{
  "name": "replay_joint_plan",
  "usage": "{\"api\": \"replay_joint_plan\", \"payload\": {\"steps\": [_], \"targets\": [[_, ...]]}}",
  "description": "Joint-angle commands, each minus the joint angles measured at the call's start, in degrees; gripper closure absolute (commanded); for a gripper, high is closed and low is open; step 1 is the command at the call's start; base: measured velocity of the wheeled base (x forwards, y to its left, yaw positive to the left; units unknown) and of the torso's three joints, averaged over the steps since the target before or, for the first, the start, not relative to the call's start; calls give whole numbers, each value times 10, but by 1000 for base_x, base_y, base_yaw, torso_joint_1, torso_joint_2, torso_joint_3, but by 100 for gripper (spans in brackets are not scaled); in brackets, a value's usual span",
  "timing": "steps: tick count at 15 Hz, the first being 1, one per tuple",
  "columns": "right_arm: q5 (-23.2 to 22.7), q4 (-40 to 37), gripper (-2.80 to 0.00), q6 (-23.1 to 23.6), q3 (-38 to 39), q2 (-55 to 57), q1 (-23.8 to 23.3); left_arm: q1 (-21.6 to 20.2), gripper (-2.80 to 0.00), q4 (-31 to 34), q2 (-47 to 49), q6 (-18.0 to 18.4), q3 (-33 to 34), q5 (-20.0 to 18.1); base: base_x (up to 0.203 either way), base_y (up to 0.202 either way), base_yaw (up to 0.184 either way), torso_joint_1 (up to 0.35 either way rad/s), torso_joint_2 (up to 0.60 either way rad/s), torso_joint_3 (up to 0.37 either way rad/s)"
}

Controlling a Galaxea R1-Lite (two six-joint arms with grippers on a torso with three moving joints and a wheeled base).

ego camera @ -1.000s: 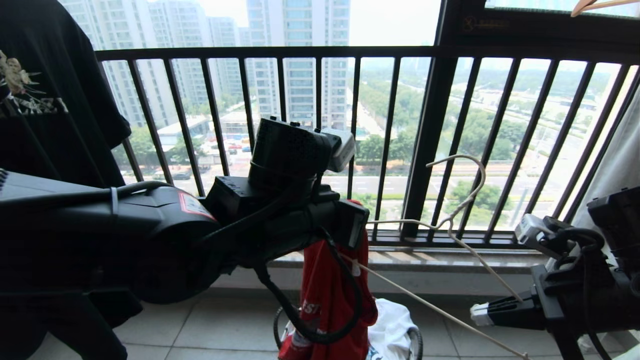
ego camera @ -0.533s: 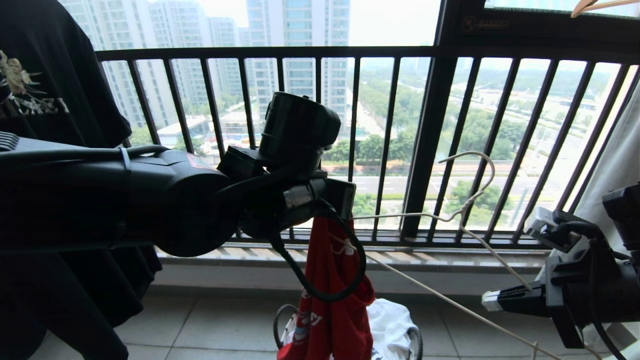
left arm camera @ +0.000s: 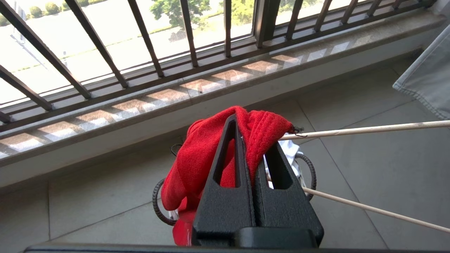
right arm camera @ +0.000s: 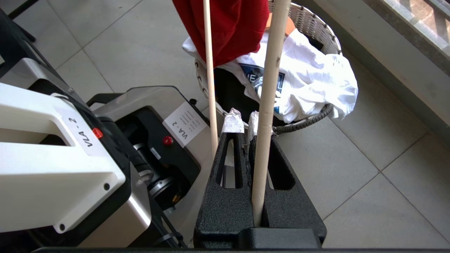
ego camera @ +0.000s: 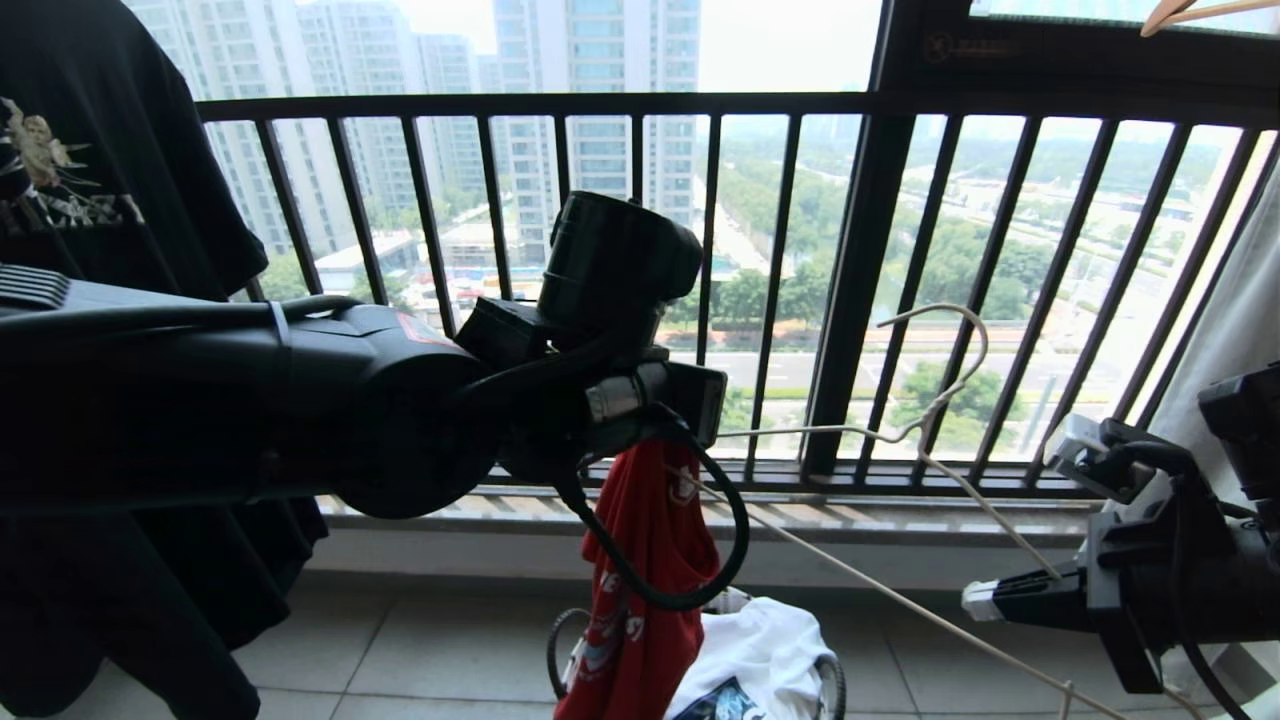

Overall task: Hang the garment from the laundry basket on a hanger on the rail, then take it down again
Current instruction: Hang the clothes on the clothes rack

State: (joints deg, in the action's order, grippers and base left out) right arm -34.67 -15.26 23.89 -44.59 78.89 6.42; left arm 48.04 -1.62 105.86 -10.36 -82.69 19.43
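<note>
Right wrist view: laundry basket [right arm camera: 316, 30] holds a white shirt [right arm camera: 316, 80]; left hand [left arm camera: 248, 140] clamps garment [left arm camera: 204, 154], right hand [right arm camera: 242, 123] clamps hanger [right arm camera: 267, 88].

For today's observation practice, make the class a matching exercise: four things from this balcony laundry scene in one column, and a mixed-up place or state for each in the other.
Things:
1. red T-shirt
2. thin off-white wire hanger
3. white printed T-shirt
4. black printed T-shirt

States:
A. hanging at the far left of the head view
B. pinched in the shut left gripper, above the basket
C. lying in the round woven laundry basket
D. one arm clamped in the shut right gripper

Pairs: 1-B, 2-D, 3-C, 4-A
</note>
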Motion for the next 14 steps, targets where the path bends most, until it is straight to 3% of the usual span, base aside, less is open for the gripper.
{"api": "replay_joint_plan", "payload": {"steps": [1, 9, 14], "targets": [[-2, -1, 0, 2, 1, 6, 9, 12, 0, -1, 3, -2, 4, 1, 0, 0, 0, 0, 0, 0], [-2, -2, 0, 1, 8, 7, 34, 42, 0, -18, -5, -7, 30, 0, 0, 0, 0, 0, 0, 0], [-2, -1, 0, 1, 9, 7, 37, 101, 0, -19, -21, -20, 51, 4, 0, 0, 0, 0, 0, 0]]}}
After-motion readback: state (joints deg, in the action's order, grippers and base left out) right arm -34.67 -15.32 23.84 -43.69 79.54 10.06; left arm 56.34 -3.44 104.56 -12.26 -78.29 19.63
